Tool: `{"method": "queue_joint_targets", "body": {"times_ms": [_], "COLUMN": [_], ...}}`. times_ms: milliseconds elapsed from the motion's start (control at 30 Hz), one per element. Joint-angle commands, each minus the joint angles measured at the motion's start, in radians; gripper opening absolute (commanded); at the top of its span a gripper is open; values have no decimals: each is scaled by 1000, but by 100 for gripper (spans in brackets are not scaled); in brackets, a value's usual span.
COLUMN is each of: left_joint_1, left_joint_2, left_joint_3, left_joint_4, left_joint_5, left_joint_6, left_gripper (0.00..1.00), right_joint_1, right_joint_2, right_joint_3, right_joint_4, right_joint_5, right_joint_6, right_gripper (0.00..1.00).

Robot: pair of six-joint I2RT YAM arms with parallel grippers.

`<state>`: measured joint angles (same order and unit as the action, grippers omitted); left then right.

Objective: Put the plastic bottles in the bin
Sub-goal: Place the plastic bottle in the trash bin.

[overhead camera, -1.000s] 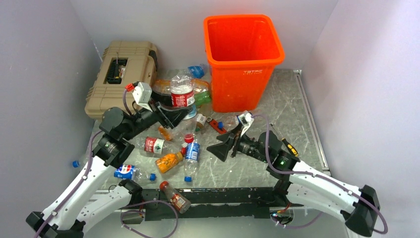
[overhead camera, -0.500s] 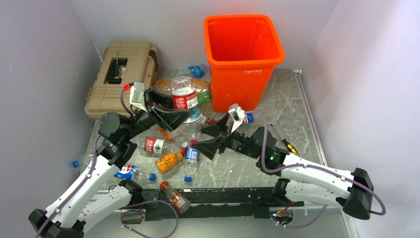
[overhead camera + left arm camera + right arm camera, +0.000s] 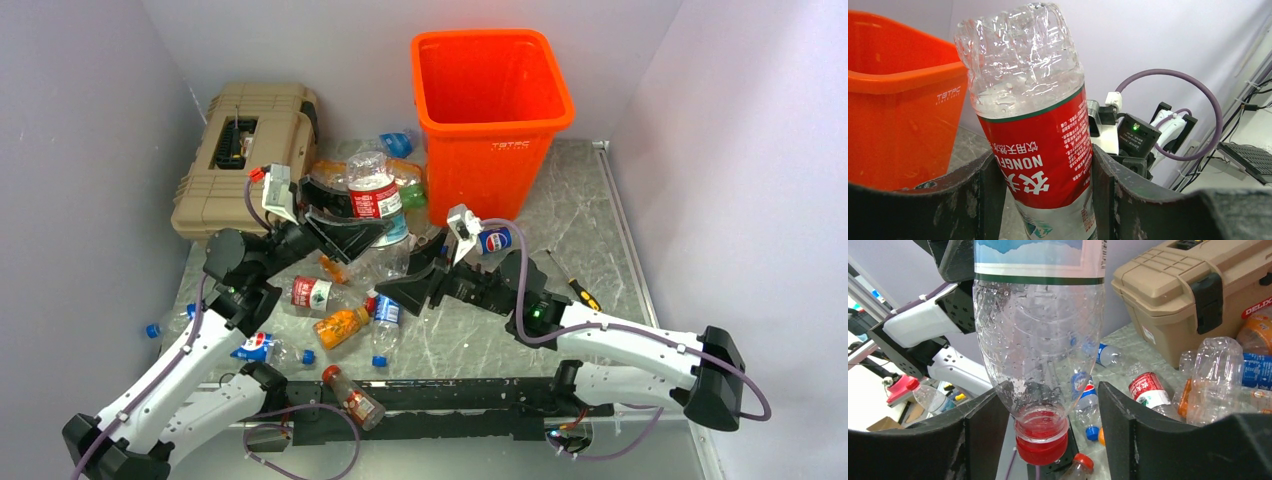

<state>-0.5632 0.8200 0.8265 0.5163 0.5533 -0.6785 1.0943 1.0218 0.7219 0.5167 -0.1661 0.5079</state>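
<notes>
My left gripper point(image 3: 365, 228) point(image 3: 1043, 200) is shut on a clear crushed bottle with a red label point(image 3: 372, 200) point(image 3: 1038, 150) and holds it cap-down above the table, left of the orange bin point(image 3: 490, 170) point(image 3: 898, 125). My right gripper point(image 3: 408, 277) point(image 3: 1043, 425) stands open round this bottle's neck and red cap point(image 3: 1040, 442). Its left finger is against the bottle's shoulder, and a gap shows on the right side. Several more bottles lie on the table: a red-labelled one point(image 3: 315, 293), an orange one point(image 3: 342, 325), a Pepsi one point(image 3: 495, 240).
A tan toolbox point(image 3: 245, 150) point(image 3: 1198, 295) sits at the back left, with orange and green bottles point(image 3: 405, 185) between it and the bin. A screwdriver point(image 3: 580, 290) lies on the right. One bottle point(image 3: 352, 395) rests on the front rail, another point(image 3: 262, 347) by the left arm.
My right arm has swung left up to the held bottle, and its jaws have narrowed round the cap end. The left gripper has kept its grip and shifted the bottle slightly.
</notes>
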Motion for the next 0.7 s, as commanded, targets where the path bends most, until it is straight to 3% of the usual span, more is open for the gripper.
{"method": "queue_joint_targets", "body": {"times_ms": [0,100,200,333,400,567,667], "left_joint_1": [4,3,3,3,4,5,3], "left_joint_2": [-1,4,13,10,5,-4,-15], "left_joint_3": [-4,-12,-9,-2,0,18,29], "left_joint_4": [64,76,77,60,49,-10,-48], "left_joint_5": [7,6,18,19,17,33,6], "left_joint_6": [-16,-19,-23,-15,-11,12,18], "left_gripper": [45,45,46,49,55,96,100], "right_joint_1": [7,7,7,7,7,8,8], "right_joint_2": [2,-5,-2,10,7,-9,-21], "right_joint_3": [47,41,47,68,64,49,49], "right_joint_4": [31,29,17,-30,-30,-29,-46], "right_joint_5": [-20,-15,-14,-8,0,18,35], "right_joint_6": [-1,-3,-3,-1,1,0,-13], "right_gripper": [64,54,38,0,0,0,0]}}
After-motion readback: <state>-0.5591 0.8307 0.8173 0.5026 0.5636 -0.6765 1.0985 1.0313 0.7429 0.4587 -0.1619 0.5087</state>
